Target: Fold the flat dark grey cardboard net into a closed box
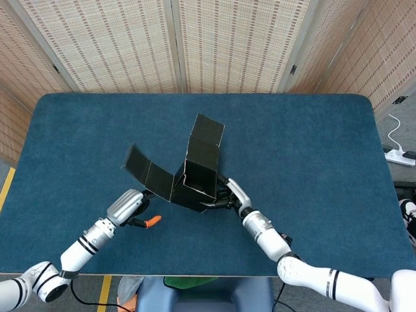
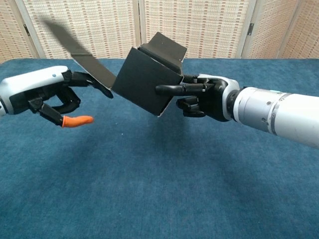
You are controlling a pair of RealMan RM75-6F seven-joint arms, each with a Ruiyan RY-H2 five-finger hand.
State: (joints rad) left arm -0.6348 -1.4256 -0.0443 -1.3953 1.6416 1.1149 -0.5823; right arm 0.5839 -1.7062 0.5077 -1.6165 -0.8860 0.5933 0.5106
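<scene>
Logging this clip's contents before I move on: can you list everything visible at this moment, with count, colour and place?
Cardboard box net: one, dark grey, partly folded into an open box, held tilted above the table's middle, long flap sticking out to the left.
Table: one, dark blue cloth surface, fills the scene.
Folding screen: one, beige woven panels, behind the table.
Power strip: one, white, on the floor far right.
Left hand: one, white and black with an orange fingertip, under the long flap.
Right hand: one, white and black, grips the box's side.
</scene>
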